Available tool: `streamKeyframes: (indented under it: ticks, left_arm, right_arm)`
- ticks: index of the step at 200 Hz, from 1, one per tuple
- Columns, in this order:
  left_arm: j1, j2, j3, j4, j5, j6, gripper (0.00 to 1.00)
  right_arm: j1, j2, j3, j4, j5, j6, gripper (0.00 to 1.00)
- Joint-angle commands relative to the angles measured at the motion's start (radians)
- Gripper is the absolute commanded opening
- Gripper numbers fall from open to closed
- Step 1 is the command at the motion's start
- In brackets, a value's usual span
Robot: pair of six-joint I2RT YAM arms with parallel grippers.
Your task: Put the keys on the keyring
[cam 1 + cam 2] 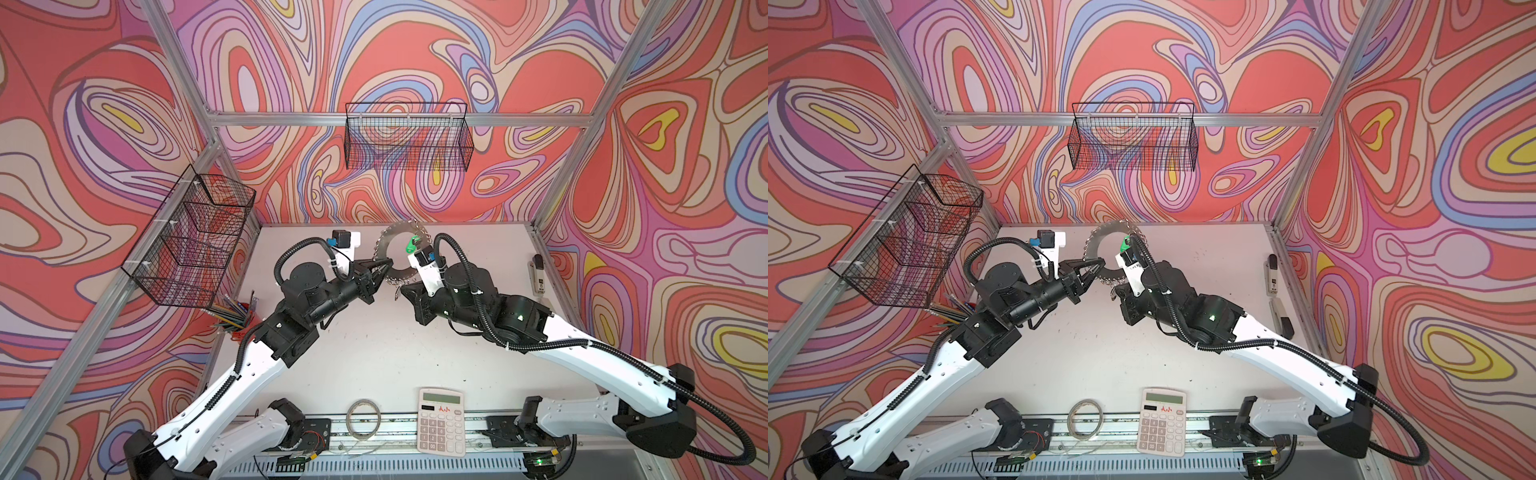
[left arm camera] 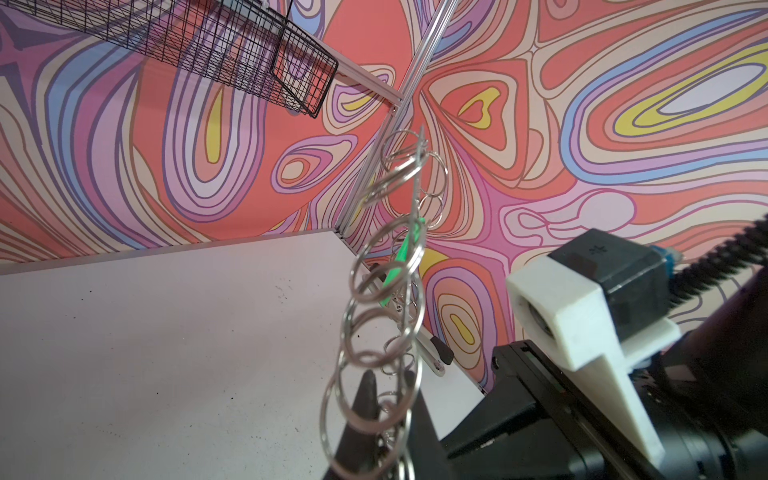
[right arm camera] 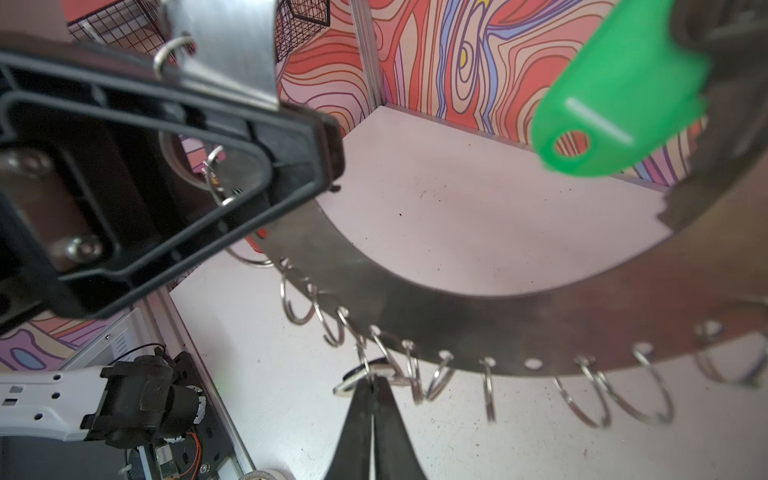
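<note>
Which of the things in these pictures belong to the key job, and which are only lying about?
Belong to the job: keyring, green-tagged key, black-tagged key, left claw holding the keyring, right claw.

Only lying about: calculator, tape roll, pencils, wire baskets.

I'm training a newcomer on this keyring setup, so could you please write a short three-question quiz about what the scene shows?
1. True or false: nothing holds the keyring.
2. The key tag seen at the keyring is: A green, B red, C yellow.
3. What lies beside the tape roll?
Key: 1 false, the left gripper clamps its edge; 2 A, the green tag; 3 the calculator.
</note>
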Motion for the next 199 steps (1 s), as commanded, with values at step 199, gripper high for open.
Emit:
streamKeyframes:
  ticks: [199]
  left_arm:
    - [-0.005, 0.027, 0.074, 0.005, -0.13, -0.211, 0.0]
  right_arm:
    - [-0.012, -0.108, -0.056, 0.15, -0.145, -0.096, 0.15]
